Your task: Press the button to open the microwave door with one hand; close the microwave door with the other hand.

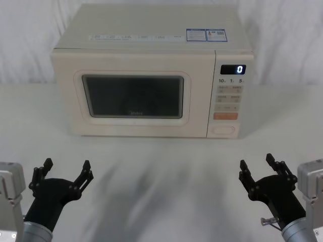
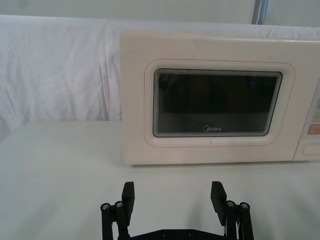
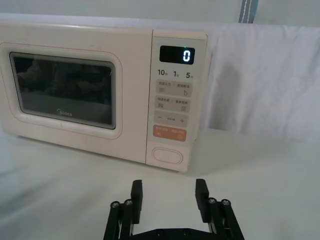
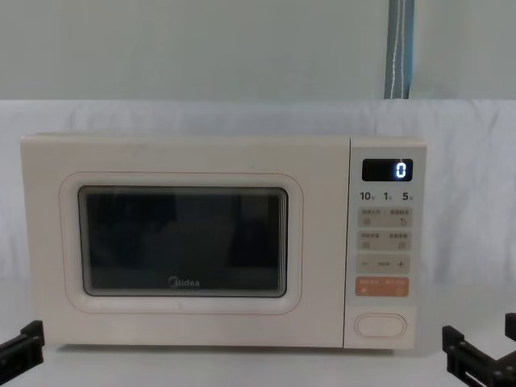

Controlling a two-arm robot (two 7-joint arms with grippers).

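Both black two-finger claws hover low over the near edge of the white cloth-covered bench (image 1: 161,181), well apart from each other. Left black claw gripper (image 1: 64,172) spreads its fingers wide; right black claw gripper (image 1: 259,169), a small metal plug apparently dangling at its wrist, is also spread, a little narrower. Towards the far edge stands the cream microwave (image 1: 151,30), its wide cream door with dark window (image 4: 182,242) shut flush. At the panel's bottom sits the large cream oval button (image 3: 168,155), untouched, under the orange rectangular key (image 3: 169,133).

Left gripper (image 1: 64,168), right gripper (image 1: 259,167): jaws apart.
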